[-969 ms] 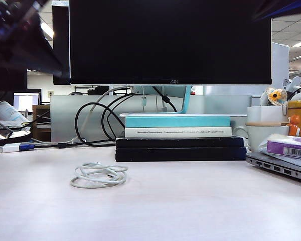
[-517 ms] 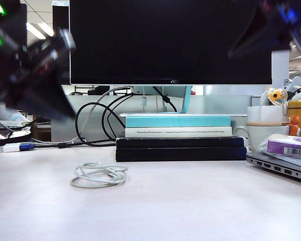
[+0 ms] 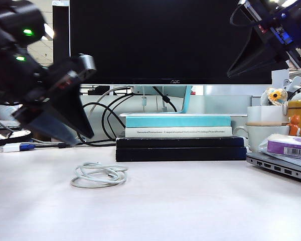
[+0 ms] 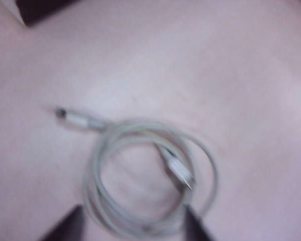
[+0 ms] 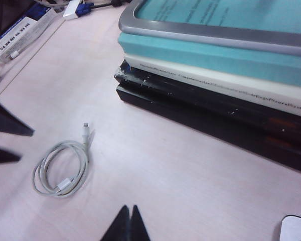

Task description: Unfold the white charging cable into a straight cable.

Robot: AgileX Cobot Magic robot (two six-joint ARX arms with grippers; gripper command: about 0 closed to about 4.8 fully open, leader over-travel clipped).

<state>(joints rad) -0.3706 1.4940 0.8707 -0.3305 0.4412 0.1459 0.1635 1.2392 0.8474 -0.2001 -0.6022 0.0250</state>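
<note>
White charging cable (image 4: pixel 150 175) coiled below left gripper's (image 4: pixel 133 221) parted jaws; right gripper (image 5: pixel 126 221) clenched, empty, aloft.

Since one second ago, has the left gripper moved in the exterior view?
Yes. The left gripper has come down and rightward, from the top left corner to beside the monitor's lower left edge, above the white charging cable.

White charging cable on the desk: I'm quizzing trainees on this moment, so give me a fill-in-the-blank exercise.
1. The white charging cable lies ____ in loops on the table.
2. The left gripper hovers above it with jaws ____.
3. The right gripper, high at the right, is ____.
4. The monitor stands on a stack of ____.

Missing words: coiled; open; shut; books
</note>
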